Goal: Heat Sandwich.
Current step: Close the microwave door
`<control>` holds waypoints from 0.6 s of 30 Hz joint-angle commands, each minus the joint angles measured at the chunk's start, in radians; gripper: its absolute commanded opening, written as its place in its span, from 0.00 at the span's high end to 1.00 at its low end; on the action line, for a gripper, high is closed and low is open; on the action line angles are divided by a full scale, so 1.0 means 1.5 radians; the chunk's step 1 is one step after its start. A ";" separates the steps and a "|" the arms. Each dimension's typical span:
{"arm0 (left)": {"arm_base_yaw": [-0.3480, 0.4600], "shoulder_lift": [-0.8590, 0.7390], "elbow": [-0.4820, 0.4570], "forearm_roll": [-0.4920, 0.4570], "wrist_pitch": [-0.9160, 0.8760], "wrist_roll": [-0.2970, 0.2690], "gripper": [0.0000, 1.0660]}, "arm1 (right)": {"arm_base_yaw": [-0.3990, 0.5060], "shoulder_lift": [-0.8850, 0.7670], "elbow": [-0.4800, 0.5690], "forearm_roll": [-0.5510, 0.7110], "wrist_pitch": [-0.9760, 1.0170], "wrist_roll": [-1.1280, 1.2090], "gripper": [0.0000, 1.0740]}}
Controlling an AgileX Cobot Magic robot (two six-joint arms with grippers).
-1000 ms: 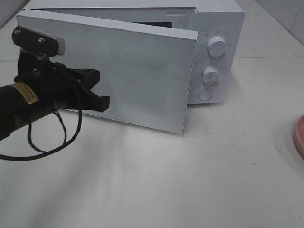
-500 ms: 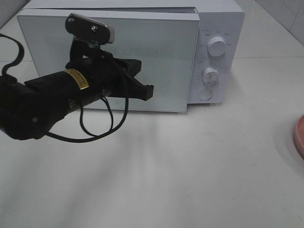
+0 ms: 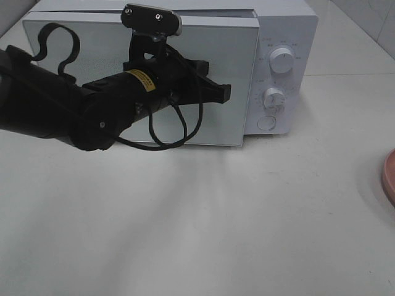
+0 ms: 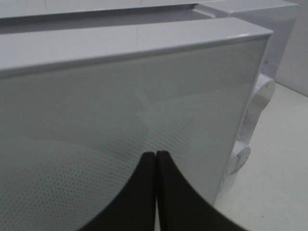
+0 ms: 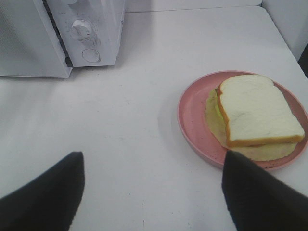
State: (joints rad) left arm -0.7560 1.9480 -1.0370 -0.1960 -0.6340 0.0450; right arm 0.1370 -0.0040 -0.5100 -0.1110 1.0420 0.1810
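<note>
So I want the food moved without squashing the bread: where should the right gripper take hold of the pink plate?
Probably by the plate's bare rim nearest the microwave, coming in low from that side. The sandwich sits toward the far side, leaving pink rim free there, and the raised lip offers an edge to pinch. The right gripper hangs open just short of it.
</note>
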 commanded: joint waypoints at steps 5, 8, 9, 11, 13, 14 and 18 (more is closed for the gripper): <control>-0.003 0.033 -0.066 -0.014 0.027 0.002 1.00 | -0.005 -0.018 0.001 -0.003 0.001 -0.002 0.29; -0.003 0.045 -0.086 -0.017 0.037 0.002 1.00 | -0.005 -0.018 0.001 -0.003 0.001 -0.002 0.29; -0.003 0.045 -0.086 -0.017 0.037 0.002 1.00 | -0.005 -0.018 0.001 -0.003 0.001 -0.002 0.29; -0.003 0.057 -0.103 -0.020 0.041 0.005 1.00 | -0.005 -0.018 0.001 -0.003 0.001 -0.002 0.29; -0.003 0.059 -0.108 -0.025 0.042 0.008 1.00 | -0.005 -0.018 0.001 -0.003 0.001 -0.002 0.29; -0.001 0.067 -0.121 -0.037 0.052 0.023 1.00 | -0.005 -0.018 0.001 -0.003 0.001 -0.002 0.29; -0.001 0.083 -0.153 -0.039 0.064 0.052 1.00 | -0.005 -0.018 0.001 -0.003 0.001 -0.002 0.29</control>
State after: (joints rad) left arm -0.7680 2.0620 -1.2300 -0.2060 -0.5100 0.1050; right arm 0.1370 -0.0040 -0.5100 -0.1100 1.0420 0.1810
